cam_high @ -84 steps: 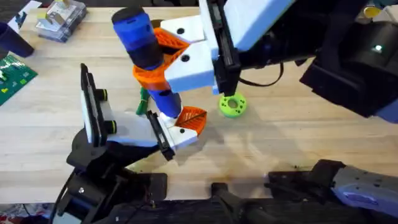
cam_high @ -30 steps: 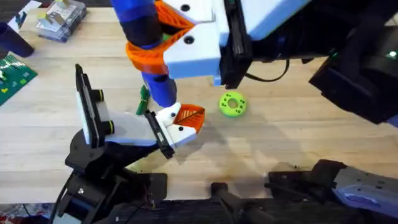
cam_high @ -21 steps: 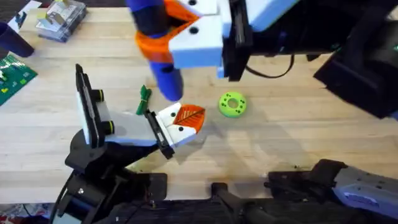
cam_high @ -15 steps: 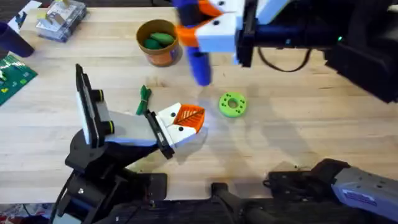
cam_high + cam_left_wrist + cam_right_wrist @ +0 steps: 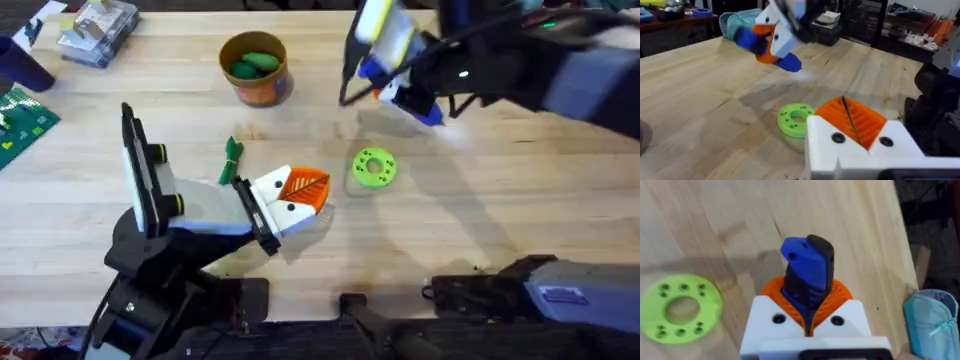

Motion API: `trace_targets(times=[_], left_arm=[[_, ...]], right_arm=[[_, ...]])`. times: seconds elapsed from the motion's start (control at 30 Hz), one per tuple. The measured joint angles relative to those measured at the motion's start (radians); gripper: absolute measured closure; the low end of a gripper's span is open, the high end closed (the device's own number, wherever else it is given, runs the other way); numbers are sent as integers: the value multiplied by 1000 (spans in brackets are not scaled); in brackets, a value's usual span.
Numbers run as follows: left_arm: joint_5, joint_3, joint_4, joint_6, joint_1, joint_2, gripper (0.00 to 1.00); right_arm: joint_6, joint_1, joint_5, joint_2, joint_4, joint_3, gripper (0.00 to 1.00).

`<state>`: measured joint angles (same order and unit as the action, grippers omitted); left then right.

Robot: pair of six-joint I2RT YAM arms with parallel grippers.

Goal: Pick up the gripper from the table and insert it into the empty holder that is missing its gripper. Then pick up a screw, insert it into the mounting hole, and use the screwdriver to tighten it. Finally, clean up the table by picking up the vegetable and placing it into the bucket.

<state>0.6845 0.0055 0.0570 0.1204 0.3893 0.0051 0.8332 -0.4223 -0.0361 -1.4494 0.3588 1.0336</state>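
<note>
Overhead: bucket; right tool (wrist view) clamps screwdriver; left unclear.

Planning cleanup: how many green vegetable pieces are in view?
3: a slim dark green pod on the table beside the holder, and two plump ones inside the bucket; others may be hidden underneath.

A light wooden table holds an orange bucket at eleven o'clock, a dark green vegetable and a green ring near centre.
</note>
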Motion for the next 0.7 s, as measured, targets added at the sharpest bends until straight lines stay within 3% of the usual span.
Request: trace_targets(times=[0.13, 0.3, 0.33, 0.47, 0.57, 0.6, 0.7], left_arm=[[0, 0, 0, 0, 0, 0, 983], [0, 0, 0, 0, 0, 0, 983], [0, 0, 0, 0, 0, 0, 983], [0, 0, 0, 0, 0, 0, 983], [0, 0, 0, 0, 0, 0, 983], [0, 0, 0, 0, 0, 0, 983], [0, 0, 0, 0, 0, 0, 983]], right_arm=[[123, 2, -104, -114, 2, 0, 977], [189, 2, -148, -219, 34, 1, 977], [192, 2, -154, -230, 47, 1, 941], [173, 2, -161, -239, 83, 2, 622], [133, 2, -149, -226, 106, 6, 179], [120, 2, -143, -219, 114, 7, 72], [57, 2, -123, -186, 135, 8, 6]])
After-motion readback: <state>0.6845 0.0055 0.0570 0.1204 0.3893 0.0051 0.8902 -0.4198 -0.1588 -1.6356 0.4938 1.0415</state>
